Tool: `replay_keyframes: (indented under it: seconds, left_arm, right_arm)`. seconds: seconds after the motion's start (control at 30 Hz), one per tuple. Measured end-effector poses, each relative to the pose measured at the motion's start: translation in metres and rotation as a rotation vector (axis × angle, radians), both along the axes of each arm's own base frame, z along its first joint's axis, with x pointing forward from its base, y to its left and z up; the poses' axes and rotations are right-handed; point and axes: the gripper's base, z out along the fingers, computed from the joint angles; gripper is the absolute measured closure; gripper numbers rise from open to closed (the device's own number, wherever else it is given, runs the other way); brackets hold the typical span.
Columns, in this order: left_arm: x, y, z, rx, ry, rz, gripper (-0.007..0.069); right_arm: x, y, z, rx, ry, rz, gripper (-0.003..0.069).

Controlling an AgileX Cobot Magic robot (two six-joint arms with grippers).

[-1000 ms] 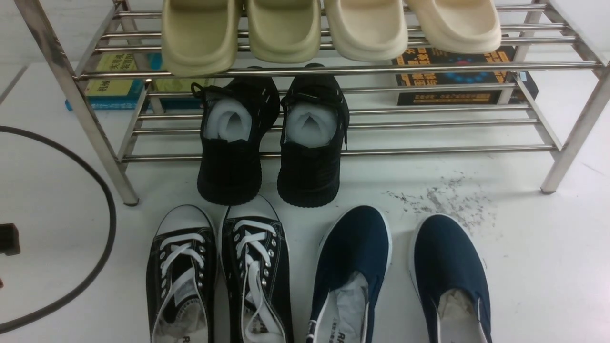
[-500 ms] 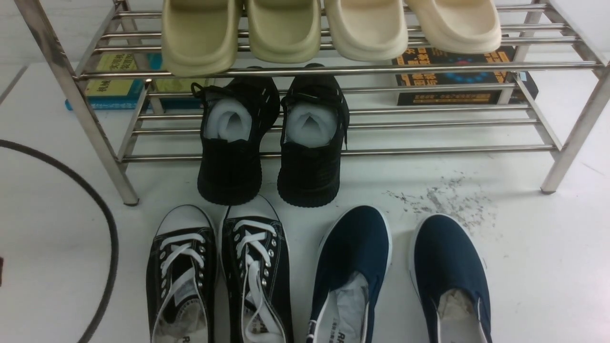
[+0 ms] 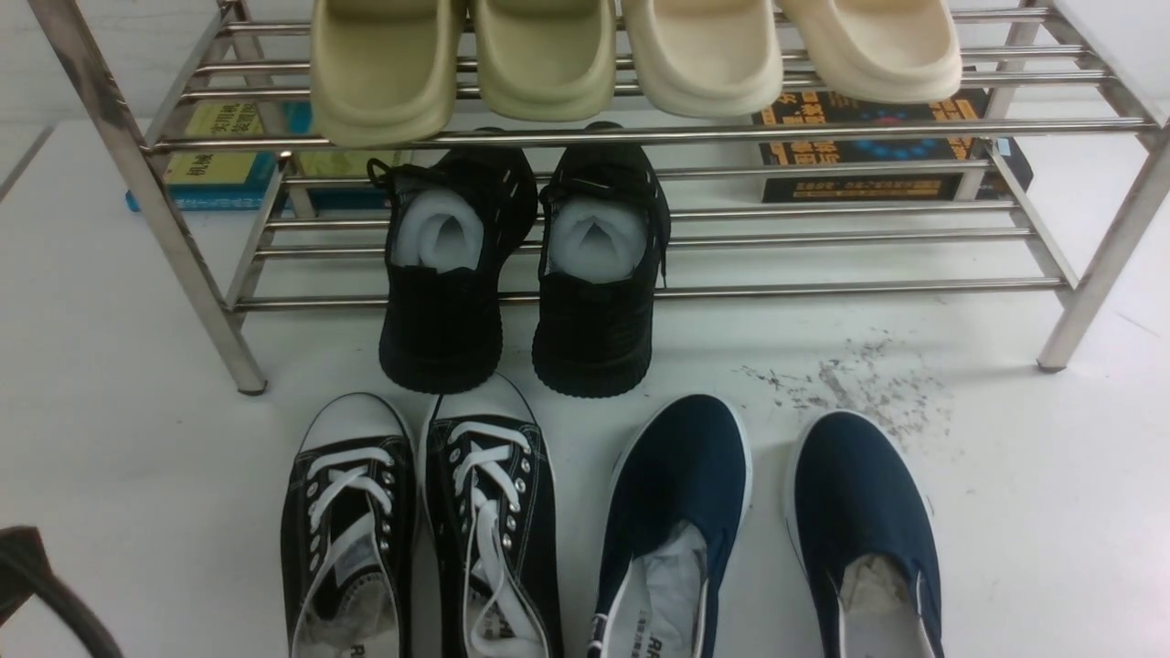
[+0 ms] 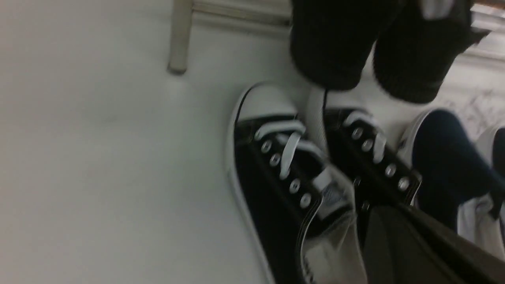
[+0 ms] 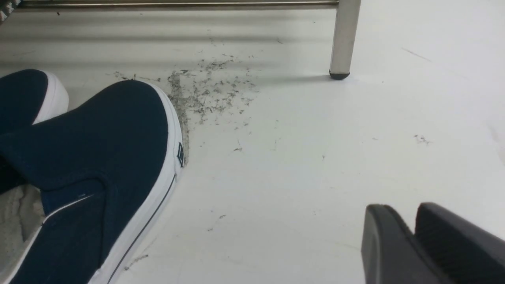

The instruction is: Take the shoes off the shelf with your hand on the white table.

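The shoes, black canvas sneakers [image 3: 494, 493] with white laces, stand side by side on the white table [image 3: 128, 439], just in front of the steel shelf [image 3: 640, 135]. The blurred left wrist view shows them [image 4: 276, 177] close up. There my left gripper [image 4: 384, 215] hangs over the heel end of the pair, a single dark mass, shut with nothing in it. My right gripper [image 5: 410, 211] hovers over bare table to the right of the navy slip-ons [image 5: 98, 150], its fingertips a narrow gap apart and empty. Neither gripper shows in the front view.
Black knit shoes [image 3: 521, 274] with white stuffing jut over the lower tier's front rail. Several cream slides [image 3: 631, 55] sit on the top tier, with books [image 3: 868, 146] behind. Navy slip-ons [image 3: 768, 521] lie right of the sneakers, by dark specks [image 3: 850, 384]. A black cable [image 3: 55, 594] crosses the bottom left corner.
The black cable loop on the left has swept down and out to the bottom left corner, and the dark block at the left edge is lower down. No shoe has moved.
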Motion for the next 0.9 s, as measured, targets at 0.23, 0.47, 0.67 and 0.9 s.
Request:
replay_keyframes:
  seconds: [0.23,0.47,0.67,0.9]
  left_arm:
    - [0.007,-0.002,-0.023,-0.029,-0.051,0.005,0.0613]
    - [0.01,0.001,-0.036,0.05,-0.022,0.02,0.0606]
    - [0.012,0.002,-0.046,0.058,-0.038,0.028,0.0602]
    - [0.002,0.006,-0.102,0.017,-0.157,0.062,0.0591]
  right_arm:
    - [0.0,0.0,0.0,0.0,0.0,0.0,0.0514]
    - [0.0,0.0,0.0,0.0,0.0,0.0,0.051]
    - [0.0,0.0,0.0,0.0,0.0,0.0,0.0505]
    - [0.0,0.0,0.0,0.0,0.0,0.0,0.0498]
